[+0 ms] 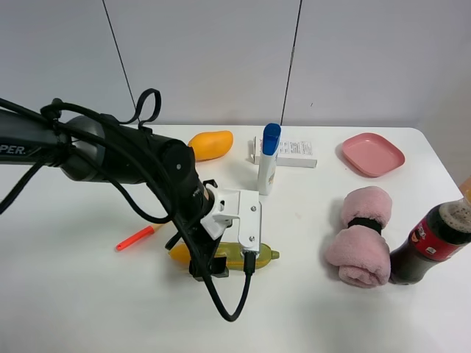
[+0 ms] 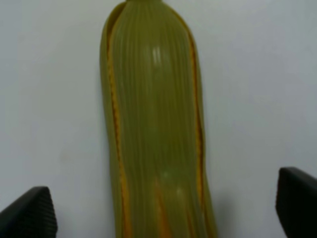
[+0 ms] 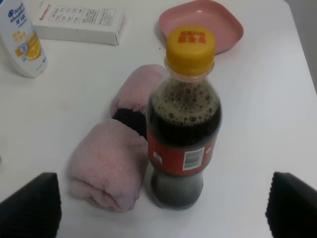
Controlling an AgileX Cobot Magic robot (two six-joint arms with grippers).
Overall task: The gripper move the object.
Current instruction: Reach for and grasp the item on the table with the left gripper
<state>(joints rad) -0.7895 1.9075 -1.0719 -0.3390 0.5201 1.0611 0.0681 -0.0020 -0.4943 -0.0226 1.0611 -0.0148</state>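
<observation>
Over the counter, high view: the left gripper [image 1: 228, 266], a white block with black fingers on a thick black cabled arm, sits low over the long ear of corn with yellow kernels and green husk [image 1: 266, 255]. The corn lies flat on the white counter [image 1: 73, 316] near its middle. The arm hides how wide the jaws stand.
Left wrist view: the two black fingers [image 2: 29, 215] flank the corn, one on each side. Both are clear of the husk, with the jaws wide and nothing held.
Right wrist view: the right gripper [image 3: 161, 210] is spread wide and empty. It faces a dark cola bottle with a yellow cap [image 3: 185, 124] and a rolled pink towel [image 3: 111, 158]. No corn appears.
Step, judged: approach made, grasp not yet taken.
Next move, judged: lower if needed, close evenly across the husk, then lift.
View difference: only the left wrist view proves the gap to the corn; only the high view places it on the counter.
</observation>
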